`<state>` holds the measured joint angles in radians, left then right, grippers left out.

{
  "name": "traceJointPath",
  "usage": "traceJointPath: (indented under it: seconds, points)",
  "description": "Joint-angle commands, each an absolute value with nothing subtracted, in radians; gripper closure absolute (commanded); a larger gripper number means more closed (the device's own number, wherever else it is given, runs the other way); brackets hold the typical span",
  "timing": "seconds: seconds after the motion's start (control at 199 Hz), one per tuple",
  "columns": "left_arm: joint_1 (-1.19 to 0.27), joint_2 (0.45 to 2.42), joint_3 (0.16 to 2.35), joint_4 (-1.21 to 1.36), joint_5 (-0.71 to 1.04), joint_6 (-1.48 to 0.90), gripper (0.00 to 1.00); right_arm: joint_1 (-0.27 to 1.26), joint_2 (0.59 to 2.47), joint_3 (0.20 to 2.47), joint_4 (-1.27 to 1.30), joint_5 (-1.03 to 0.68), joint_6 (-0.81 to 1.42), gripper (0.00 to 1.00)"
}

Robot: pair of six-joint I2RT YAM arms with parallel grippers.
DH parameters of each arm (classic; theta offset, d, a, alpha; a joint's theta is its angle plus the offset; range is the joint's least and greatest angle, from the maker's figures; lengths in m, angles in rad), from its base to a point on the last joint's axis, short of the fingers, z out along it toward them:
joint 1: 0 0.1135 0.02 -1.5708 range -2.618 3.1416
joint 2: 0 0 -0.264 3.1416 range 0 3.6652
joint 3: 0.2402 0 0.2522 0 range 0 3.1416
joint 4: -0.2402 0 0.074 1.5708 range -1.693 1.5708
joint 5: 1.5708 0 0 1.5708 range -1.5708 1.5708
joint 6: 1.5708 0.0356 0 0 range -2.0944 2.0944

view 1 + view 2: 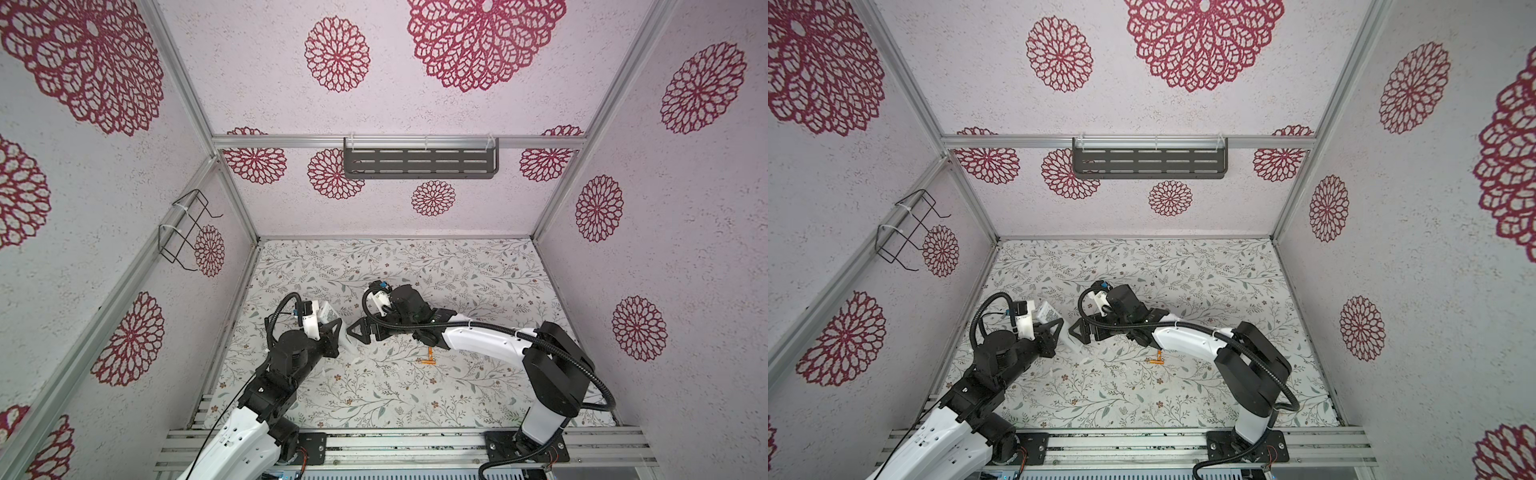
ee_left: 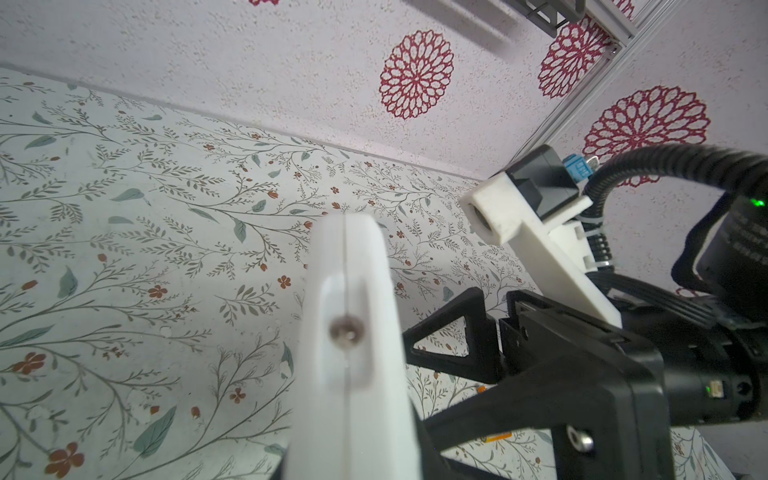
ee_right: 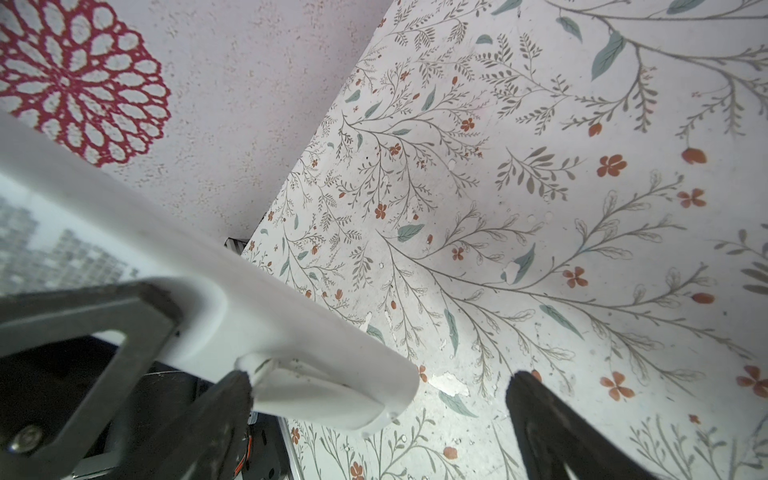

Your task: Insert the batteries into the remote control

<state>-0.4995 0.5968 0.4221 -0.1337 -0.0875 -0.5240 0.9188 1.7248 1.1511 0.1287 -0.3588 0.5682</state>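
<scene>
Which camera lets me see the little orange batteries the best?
A top view. Both batteries lie out in the open on the table, close together, with nothing covering them. The left wrist view shows only tiny orange bits peeking past the right hand. The right wrist view shows no batteries at all.

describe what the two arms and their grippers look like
The left arm and right arm have white shells and black joints. A black ribbed hose runs along each. The left gripper and right gripper have black fingers shaped as open triangles. Each wrist carries a white camera bracket with a blue plug.
</scene>
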Motion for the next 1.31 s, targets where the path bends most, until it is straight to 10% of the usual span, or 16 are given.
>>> traceJointPath:
  seconds: [0.0, 1.303]
  points:
    - [-0.508, 0.595, 0.436, -0.083, -0.092, -0.515, 1.0, 0.902, 1.671, 1.143, 0.101, -0.314, 0.549, 0.01]
    - [-0.638, 0.684, 0.542, -0.202, -0.2, -0.434, 1.0, 0.922, 1.502, 0.912, 0.328, -0.37, 0.096, 0.15]
